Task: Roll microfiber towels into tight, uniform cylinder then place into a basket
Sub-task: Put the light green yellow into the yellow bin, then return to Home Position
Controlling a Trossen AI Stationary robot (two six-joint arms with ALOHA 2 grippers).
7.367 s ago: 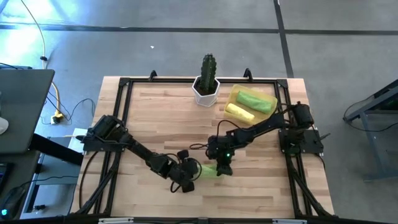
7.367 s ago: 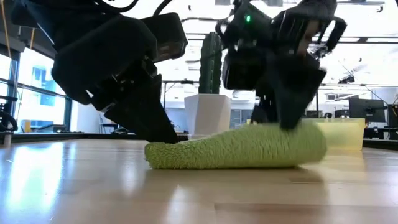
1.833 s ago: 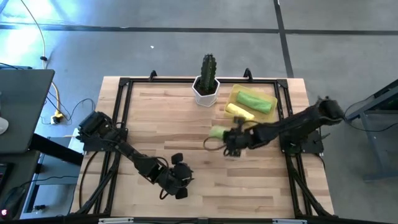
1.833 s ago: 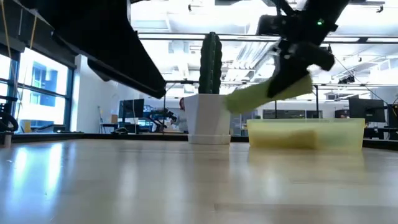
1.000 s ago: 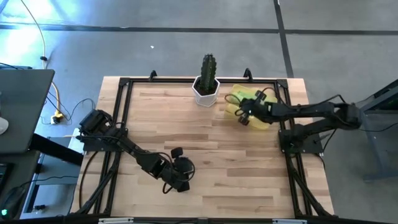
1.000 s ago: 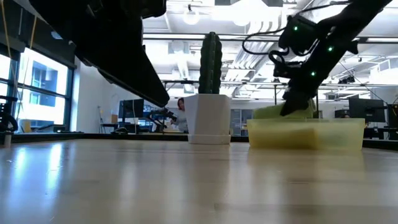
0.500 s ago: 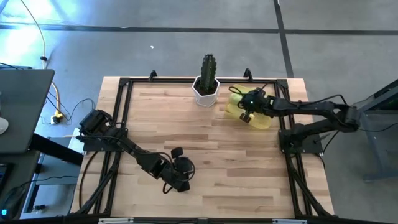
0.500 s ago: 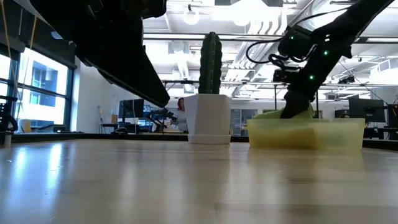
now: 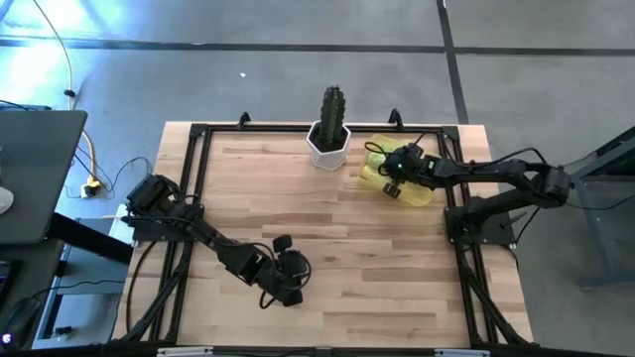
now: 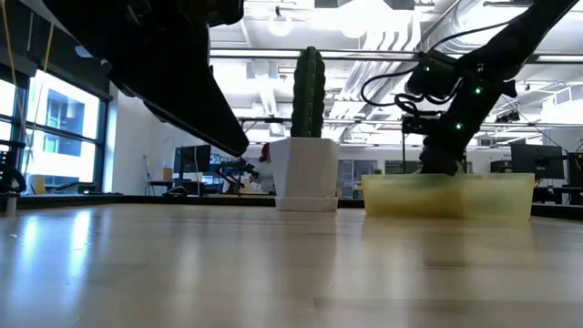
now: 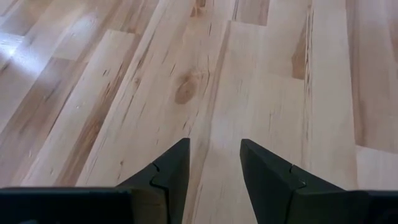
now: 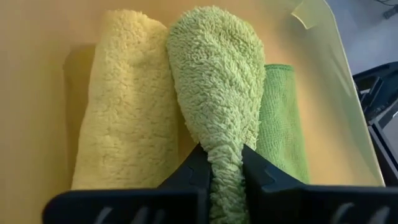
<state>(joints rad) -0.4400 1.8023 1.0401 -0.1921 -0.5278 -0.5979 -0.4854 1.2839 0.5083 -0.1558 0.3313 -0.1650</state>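
Observation:
In the right wrist view a rolled lime-green microfiber towel (image 12: 217,81) lies in the pale yellow basket (image 12: 336,87), between a rolled yellow towel (image 12: 121,106) and a second green roll (image 12: 283,124). My right gripper (image 12: 222,152) is shut on it and reaches down into the basket (image 9: 425,196) at the table's far right. My left gripper (image 9: 288,281) waits open over the bare wood near the front edge, with nothing between its fingers (image 11: 214,146). My right gripper pinches the green roll's near end (image 12: 224,174) between its two fingers, squeezing that end narrow. The fingers slant downward into the basket and lie along the roll. The rest of the roll rests in the basket, pressed between the yellow roll and the other green one.
A cactus in a white pot (image 9: 329,139) stands at the far edge just left of the basket, and in the low view (image 10: 305,173) beside the basket's wall (image 10: 446,196). A black frame (image 9: 198,134) runs round the tabletop. Open wood lies between the two arms.
My right gripper has moved a long way toward the table's far edge and sunk into the basket, now shut on the green roll. The roll, which lay on the table in front of the basket in the low view, has gone behind the basket's wall and lies between the other two rolls.

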